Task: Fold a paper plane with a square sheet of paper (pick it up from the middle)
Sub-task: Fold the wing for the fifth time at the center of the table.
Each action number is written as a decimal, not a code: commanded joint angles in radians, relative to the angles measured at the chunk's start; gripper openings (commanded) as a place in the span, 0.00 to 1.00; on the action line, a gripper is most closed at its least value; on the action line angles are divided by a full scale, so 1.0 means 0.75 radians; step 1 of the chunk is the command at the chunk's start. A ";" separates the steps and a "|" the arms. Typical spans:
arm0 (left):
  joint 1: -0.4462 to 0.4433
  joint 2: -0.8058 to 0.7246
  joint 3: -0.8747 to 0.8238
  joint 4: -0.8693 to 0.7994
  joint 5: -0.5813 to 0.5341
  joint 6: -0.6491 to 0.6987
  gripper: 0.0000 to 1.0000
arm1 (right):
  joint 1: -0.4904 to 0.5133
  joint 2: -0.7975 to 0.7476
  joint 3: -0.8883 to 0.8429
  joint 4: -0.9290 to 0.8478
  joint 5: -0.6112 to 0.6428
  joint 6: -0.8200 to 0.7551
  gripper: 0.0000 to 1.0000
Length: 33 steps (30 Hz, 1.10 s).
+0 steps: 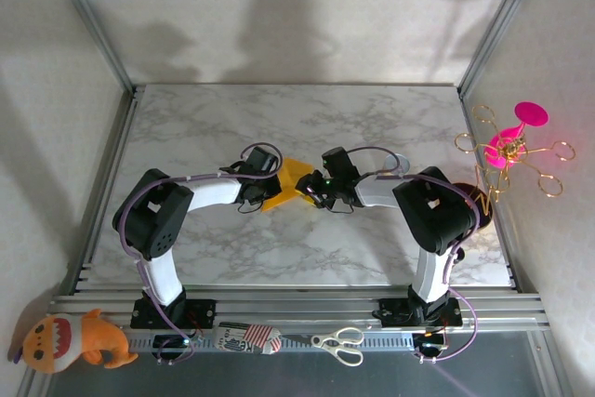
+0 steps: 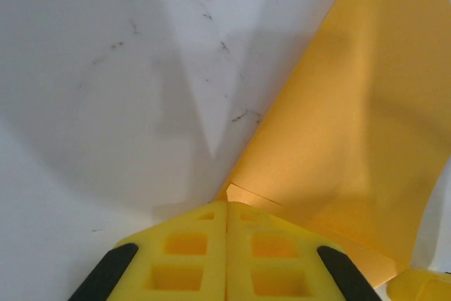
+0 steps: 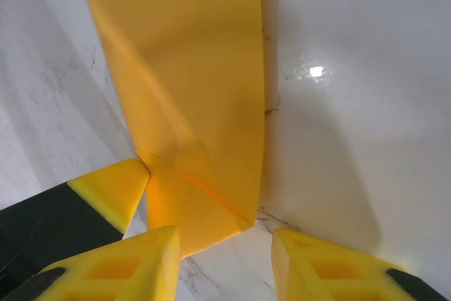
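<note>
The square sheet of paper (image 1: 290,179) is orange-yellow and lies folded over on itself on the marble table (image 1: 372,127), between the two arms. My left gripper (image 2: 226,206) is shut, its yellow pads pressed together on the sheet's near edge (image 2: 352,118). One left fingertip (image 3: 113,192) meets the paper at a diagonal crease. My right gripper (image 3: 224,237) is open, with one jaw on each side of the sheet's pointed corner (image 3: 204,227) and touching nothing. In the top view the left gripper (image 1: 271,194) and right gripper (image 1: 312,192) face each other across the paper. A paper plane is out of view.
A pink and gold wire stand (image 1: 511,151) is at the right wall. On the near rail lie scissors (image 1: 339,343), a striped item (image 1: 246,337) and an orange plush toy (image 1: 70,341). Metal frame posts stand at the back corners.
</note>
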State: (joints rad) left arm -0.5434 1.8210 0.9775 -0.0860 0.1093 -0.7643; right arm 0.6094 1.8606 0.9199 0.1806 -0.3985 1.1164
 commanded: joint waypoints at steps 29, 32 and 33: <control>0.029 -0.015 -0.013 -0.060 -0.020 0.013 0.11 | 0.018 0.130 0.064 0.207 -0.105 0.125 0.17; 0.028 -0.074 -0.001 -0.057 -0.024 0.045 0.16 | 0.018 0.112 0.064 0.181 -0.071 0.104 0.09; 0.029 -0.095 0.001 -0.053 -0.026 0.063 0.18 | 0.018 0.101 0.062 0.166 -0.053 0.092 0.06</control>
State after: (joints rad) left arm -0.5346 1.8061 0.9775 -0.0940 0.1116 -0.7498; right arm 0.6140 1.9476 0.9424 0.3252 -0.4644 1.1984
